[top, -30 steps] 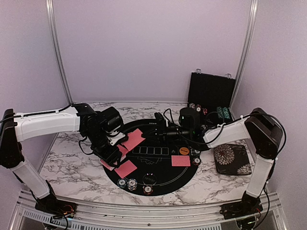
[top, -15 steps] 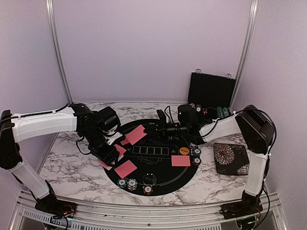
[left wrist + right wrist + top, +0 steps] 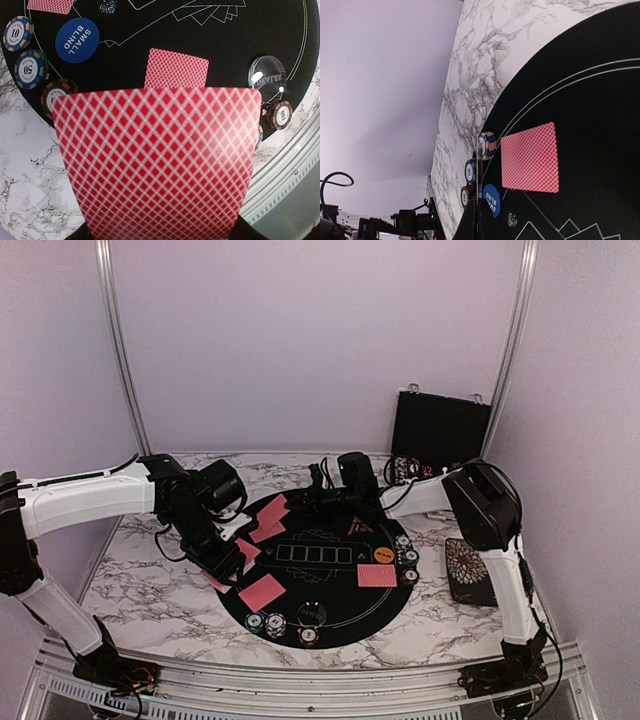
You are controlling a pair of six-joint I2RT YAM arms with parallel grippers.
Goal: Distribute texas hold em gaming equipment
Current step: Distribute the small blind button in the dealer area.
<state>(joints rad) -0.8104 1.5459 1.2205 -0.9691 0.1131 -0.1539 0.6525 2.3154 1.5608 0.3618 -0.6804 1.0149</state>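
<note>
Nine chip stacks stand on the round mat point(image 3: 345, 622): three near-edge stacks point(image 3: 275, 624), three right-edge stacks point(image 3: 410, 557) and three left-edge stacks point(image 3: 30, 68). There are three buttons: one orange button point(image 3: 382, 555), one blue button point(image 3: 76, 32) and one clear button point(image 3: 266, 75). Of the red-backed cards point(image 3: 262, 592), one lies near, one right point(image 3: 377, 575), one or two far left, and at least one is in the left hand point(image 3: 232, 562). There is one black case point(image 3: 440, 430) and one floral pad point(image 3: 470, 570).
</note>
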